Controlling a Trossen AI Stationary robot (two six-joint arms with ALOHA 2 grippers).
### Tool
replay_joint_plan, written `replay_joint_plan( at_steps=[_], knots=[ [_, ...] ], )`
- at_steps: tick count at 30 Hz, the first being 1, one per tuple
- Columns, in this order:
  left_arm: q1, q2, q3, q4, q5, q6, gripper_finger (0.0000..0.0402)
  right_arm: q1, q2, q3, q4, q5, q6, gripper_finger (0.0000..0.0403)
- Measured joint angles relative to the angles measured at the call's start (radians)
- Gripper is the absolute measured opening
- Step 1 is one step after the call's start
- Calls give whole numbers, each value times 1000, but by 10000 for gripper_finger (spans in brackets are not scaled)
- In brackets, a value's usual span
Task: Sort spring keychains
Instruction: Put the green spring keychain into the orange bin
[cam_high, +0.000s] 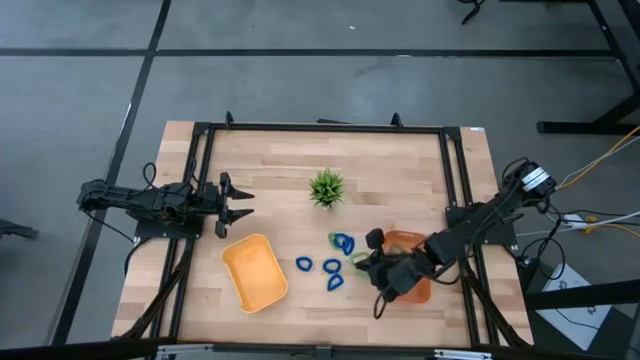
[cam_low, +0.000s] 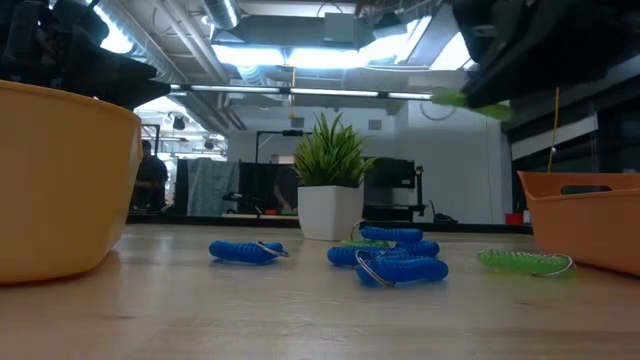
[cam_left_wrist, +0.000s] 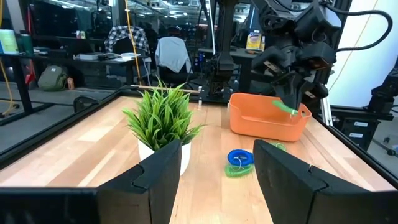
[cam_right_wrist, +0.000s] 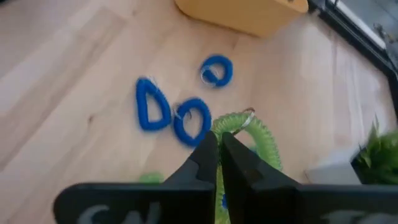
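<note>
Several dark blue spring keychains (cam_high: 333, 266) lie flat on the table between the yellow tray (cam_high: 255, 271) and the orange tray (cam_high: 412, 242); they also show in the right wrist view (cam_right_wrist: 152, 104). One light green keychain (cam_low: 525, 261) lies beside the orange tray (cam_low: 585, 225). My right gripper (cam_high: 383, 272) hangs at the orange tray's left edge, shut on another green keychain (cam_right_wrist: 252, 134). My left gripper (cam_high: 243, 204) waits open above the table's left part, past the yellow tray's far end. My right gripper (cam_right_wrist: 219, 140) pinches the green keychain's coiled loop (cam_right_wrist: 231, 123) between its two fingertips, coming from above and slanting down. The keychain (cam_left_wrist: 285, 107) is lifted clear of the table and juts out below the fingers, just left of the orange tray.
A small spiky green plant in a white pot (cam_high: 326, 187) stands on the table's far middle, beyond the keychains. A black frame runs along the table's edges (cam_high: 320, 128). Bare wood lies at the near edge and behind the yellow tray.
</note>
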Motion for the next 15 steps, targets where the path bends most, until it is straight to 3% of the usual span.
replay_joint_plan(
  at_steps=[15],
  knots=[
    [0, 0, 0, 0, 0, 0, 196, 34, -93, 1, -315, 115, 397, 9]
  ],
)
